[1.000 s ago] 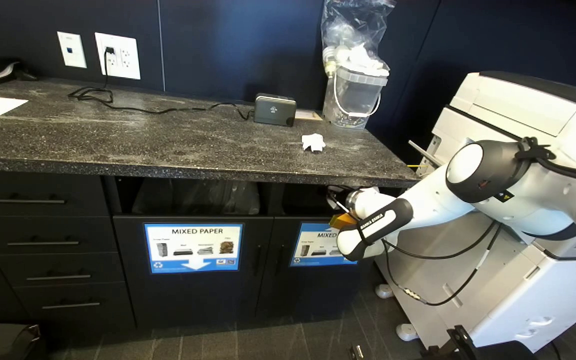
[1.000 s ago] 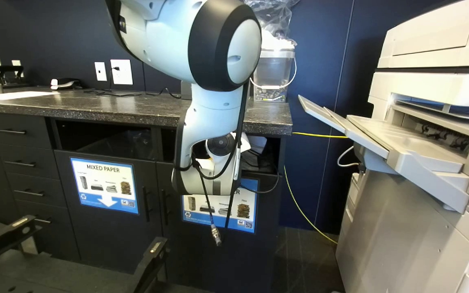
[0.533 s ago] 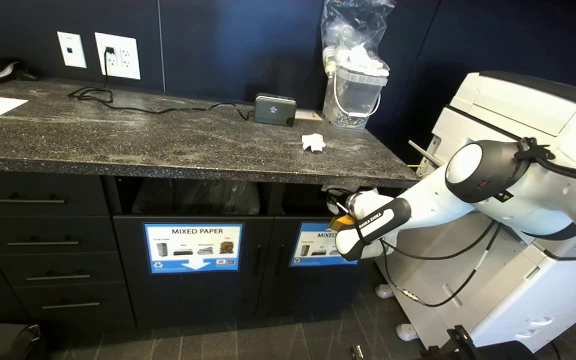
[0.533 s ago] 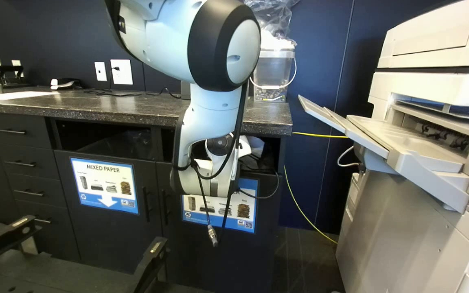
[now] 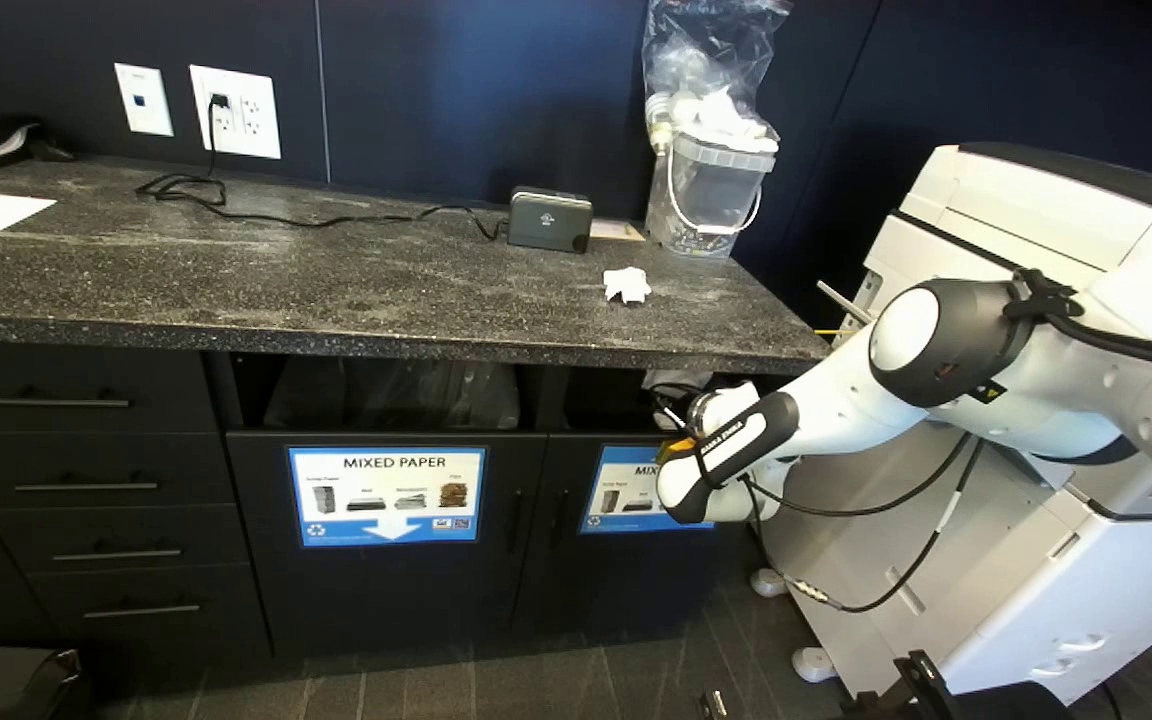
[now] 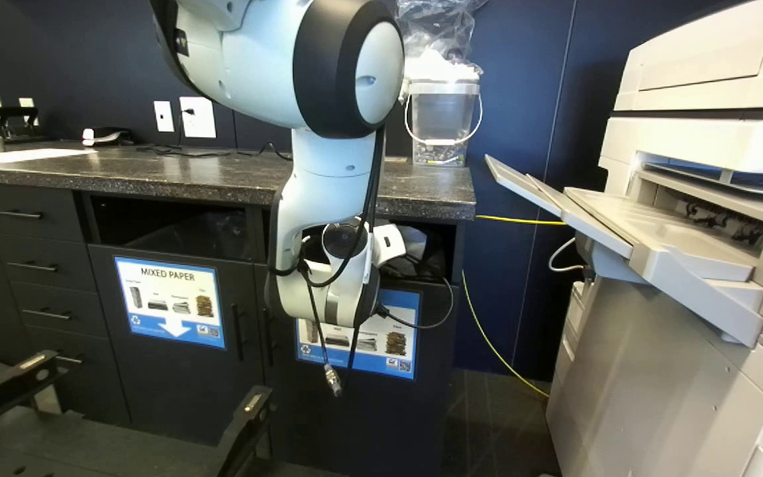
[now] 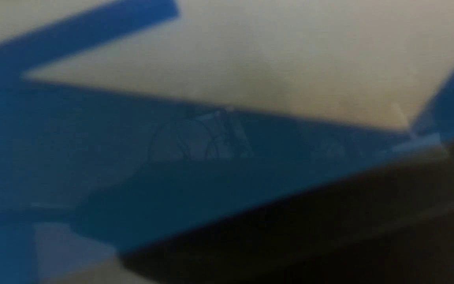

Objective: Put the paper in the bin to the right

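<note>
A small crumpled white paper (image 5: 626, 285) lies on the counter near its right end. In an exterior view it is hidden behind the arm. The bin on the right (image 5: 626, 590) is a dark cabinet compartment, also seen here (image 6: 368, 424). Its blue-edged label (image 5: 624, 490) is partly covered by my wrist (image 5: 691, 485). My wrist (image 6: 322, 291) is at the front of this compartment, below the counter edge. My gripper is hidden behind the wrist in one exterior view. The wrist view shows a blurred blue and white surface (image 7: 270, 59) very close up; no fingertips can be made out.
The left compartment carries a "MIXED PAPER" label (image 5: 386, 497). A clear bucket (image 5: 706, 195) and a dark box (image 5: 550, 220) stand at the back of the counter (image 5: 336, 270). A large printer (image 6: 673, 265) stands at the right. A bag (image 6: 414, 248) shows in the right opening.
The arm and wrist have moved a little to the left in both exterior views, mostly in the last half second. The crumpled paper has not moved.
</note>
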You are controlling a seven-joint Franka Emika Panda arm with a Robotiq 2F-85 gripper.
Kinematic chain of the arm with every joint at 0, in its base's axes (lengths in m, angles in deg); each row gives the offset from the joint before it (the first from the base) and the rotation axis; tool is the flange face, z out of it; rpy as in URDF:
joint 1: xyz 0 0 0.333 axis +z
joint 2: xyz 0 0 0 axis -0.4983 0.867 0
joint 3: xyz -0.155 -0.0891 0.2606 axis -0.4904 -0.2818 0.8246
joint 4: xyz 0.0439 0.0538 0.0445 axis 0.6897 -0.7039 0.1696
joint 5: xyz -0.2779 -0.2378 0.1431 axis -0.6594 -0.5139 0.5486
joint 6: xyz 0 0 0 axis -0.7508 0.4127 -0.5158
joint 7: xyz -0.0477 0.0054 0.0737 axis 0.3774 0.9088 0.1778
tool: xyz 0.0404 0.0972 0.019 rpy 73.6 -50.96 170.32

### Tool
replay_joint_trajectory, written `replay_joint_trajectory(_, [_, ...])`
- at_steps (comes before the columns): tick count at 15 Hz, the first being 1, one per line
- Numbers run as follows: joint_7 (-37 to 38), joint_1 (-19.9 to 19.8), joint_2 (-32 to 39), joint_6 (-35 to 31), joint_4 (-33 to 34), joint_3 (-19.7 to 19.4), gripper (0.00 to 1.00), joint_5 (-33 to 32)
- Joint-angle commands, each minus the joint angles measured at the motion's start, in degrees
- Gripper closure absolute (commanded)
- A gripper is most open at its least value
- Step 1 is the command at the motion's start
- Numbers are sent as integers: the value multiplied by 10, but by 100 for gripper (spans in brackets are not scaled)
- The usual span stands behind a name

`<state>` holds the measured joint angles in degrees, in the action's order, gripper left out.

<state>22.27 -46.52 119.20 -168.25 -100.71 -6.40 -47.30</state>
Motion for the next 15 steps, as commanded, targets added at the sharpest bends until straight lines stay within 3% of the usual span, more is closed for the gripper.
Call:
replay_joint_trajectory(1, [-50,35,-27,-71,-57,-28,0,77])
replay_joint_trajectory(5, [-106,64,-47,-148,-117,-40,0,137])
replay_joint_trajectory(9, [-158,124,-75,-207,-184,-85,0,216])
replay_joint_trajectory(15, [-210,190,-168,-233,-332,-101,0,291])
